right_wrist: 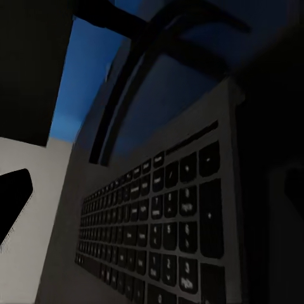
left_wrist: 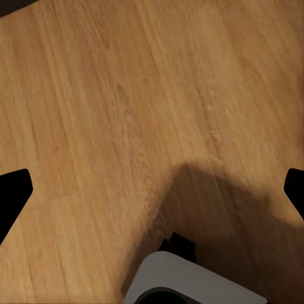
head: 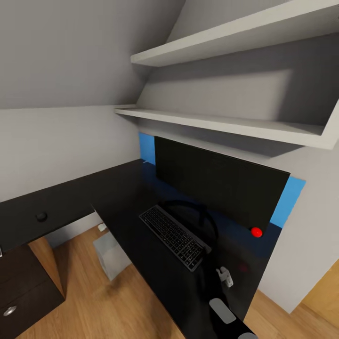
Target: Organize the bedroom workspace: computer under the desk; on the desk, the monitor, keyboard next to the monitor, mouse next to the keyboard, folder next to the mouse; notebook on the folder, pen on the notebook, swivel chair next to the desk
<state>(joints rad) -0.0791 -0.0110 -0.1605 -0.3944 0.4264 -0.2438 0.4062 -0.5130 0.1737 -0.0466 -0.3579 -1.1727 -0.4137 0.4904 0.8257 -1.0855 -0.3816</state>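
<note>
The monitor (head: 219, 186) stands on the glossy black desk (head: 141, 226), in front of its blue back panel (head: 288, 200). The dark keyboard (head: 173, 236) lies on the desk just in front of the monitor's curved stand (head: 188, 206). My right gripper (head: 210, 258) hovers low at the keyboard's right end; in the right wrist view it (right_wrist: 152, 193) is open with the keys (right_wrist: 164, 234) close below it. The pale grey computer (head: 110, 256) stands on the floor under the desk. My left gripper (left_wrist: 152, 190) is open over bare wooden floor (left_wrist: 126, 95).
A black cabinet desk (head: 28, 221) with a small dark round knob-like thing (head: 41, 216) and silver-knobbed drawers (head: 9, 310) adjoins on the left. Two white shelves (head: 226, 123) hang above the monitor under the sloped ceiling. My own grey base (left_wrist: 190, 282) shows below the left gripper.
</note>
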